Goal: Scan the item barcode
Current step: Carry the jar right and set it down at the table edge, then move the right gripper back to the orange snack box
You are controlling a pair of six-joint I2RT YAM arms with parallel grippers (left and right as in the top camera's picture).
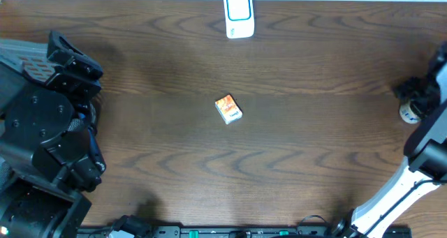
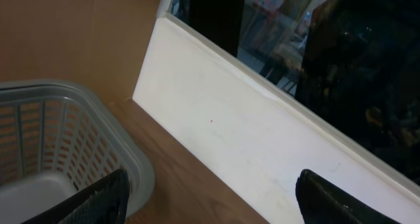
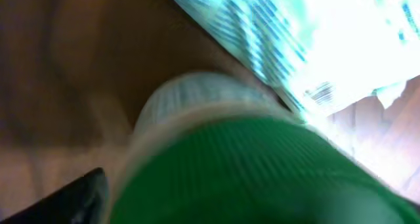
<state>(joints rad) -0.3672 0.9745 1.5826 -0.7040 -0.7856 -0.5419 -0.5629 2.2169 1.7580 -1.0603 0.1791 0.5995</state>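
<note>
A white barcode scanner with a blue face stands at the far middle of the table. A small orange box lies flat at the table's centre, away from both arms. At the right edge stands a small white and blue container, with my right gripper over it. In the right wrist view its green ribbed cap fills the frame, blurred. Only one finger shows, standing just off the cap; the right gripper looks open. My left gripper is open with nothing between its fingers.
A grey slotted basket stands at the table's left end beside the left arm. A white board runs along the table's back edge. A glossy white and blue package lies just beyond the green-capped container.
</note>
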